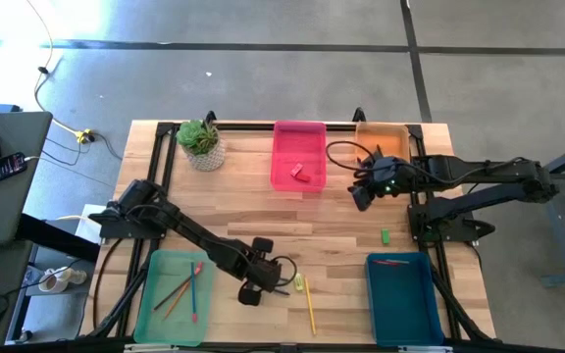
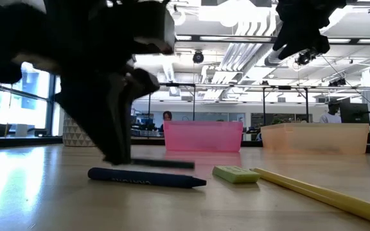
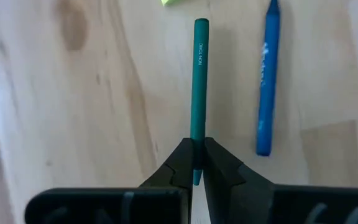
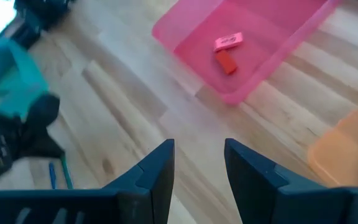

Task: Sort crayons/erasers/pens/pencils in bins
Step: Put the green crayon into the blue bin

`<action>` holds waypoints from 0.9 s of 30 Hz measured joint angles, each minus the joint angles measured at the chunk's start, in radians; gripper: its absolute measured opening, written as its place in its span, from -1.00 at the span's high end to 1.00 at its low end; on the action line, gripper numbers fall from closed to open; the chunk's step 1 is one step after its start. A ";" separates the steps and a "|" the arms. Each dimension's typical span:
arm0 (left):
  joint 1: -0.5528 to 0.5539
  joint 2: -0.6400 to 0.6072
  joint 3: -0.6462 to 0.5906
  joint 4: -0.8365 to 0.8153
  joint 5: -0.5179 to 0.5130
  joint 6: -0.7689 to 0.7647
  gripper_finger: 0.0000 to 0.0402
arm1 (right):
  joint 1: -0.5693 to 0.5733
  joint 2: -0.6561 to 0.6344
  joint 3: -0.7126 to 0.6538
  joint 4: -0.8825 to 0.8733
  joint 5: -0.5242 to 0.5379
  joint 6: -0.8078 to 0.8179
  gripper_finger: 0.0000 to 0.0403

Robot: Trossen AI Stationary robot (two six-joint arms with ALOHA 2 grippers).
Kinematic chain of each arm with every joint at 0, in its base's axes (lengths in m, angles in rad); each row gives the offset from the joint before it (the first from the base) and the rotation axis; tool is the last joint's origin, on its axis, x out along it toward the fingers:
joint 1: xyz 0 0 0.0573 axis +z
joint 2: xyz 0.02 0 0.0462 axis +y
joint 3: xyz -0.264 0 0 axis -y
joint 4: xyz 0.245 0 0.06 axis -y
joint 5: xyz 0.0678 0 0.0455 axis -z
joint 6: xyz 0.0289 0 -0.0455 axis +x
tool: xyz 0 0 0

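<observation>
My left gripper (image 3: 196, 169) is shut on a teal crayon (image 3: 199, 81) near the table's front edge, just right of the light green bin (image 1: 155, 304). A blue crayon (image 3: 267, 81) lies beside it on the wood. A yellow-green eraser (image 2: 235, 173) and a yellow pencil (image 1: 310, 309) lie close by. My right gripper (image 4: 197, 162) hangs open and empty above the table, between the pink bin (image 1: 299, 155) and the orange bin (image 1: 381, 139). The pink bin holds two erasers (image 4: 227, 43). My left gripper pinches the teal crayon's near end (image 3: 197, 144) between its two fingertips. The fingers come steeply from above. The rest of the crayon sticks out past the fingers toward the yellow-green eraser, about level (image 2: 162, 164); I cannot tell whether it is clear of the table.
The light green bin holds several thin sticks (image 1: 186, 286). The dark teal bin (image 1: 405, 294) at the front right holds a red stick (image 1: 390, 262). A small green eraser (image 1: 385, 235) lies on the table's right side. A potted plant (image 1: 201, 142) stands at the far left.
</observation>
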 joint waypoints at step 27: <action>0.281 -0.131 0.004 0.423 -0.013 -0.036 0.99 | 0.000 -0.166 0.000 0.039 -0.169 -0.391 0.34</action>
